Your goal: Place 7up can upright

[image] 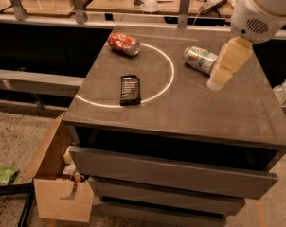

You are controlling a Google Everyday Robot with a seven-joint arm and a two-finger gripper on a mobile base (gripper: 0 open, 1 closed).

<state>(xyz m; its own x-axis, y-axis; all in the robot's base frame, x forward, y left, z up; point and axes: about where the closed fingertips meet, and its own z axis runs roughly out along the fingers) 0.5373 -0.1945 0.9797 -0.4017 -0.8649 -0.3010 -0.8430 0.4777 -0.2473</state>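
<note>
- From where I stand, the white rounded plastic arm housing (263, 6) comes in at the upper right corner of the frame, its top and right side cut off by the edges.
- On its lower face sits a round perforated grille (256, 26), turned toward the viewer.
- Just below that housing hangs the pale yellow two-finger gripper (219, 75), slanting down and to the left.
- Its tip ends right of centre, in the upper half of the frame.
- Seen from here the gripper reads as one flat, tapering wedge, broad where it meets the housing and narrow at the tip.
- I cannot tell whether the tip touches anything beneath it.
</note>
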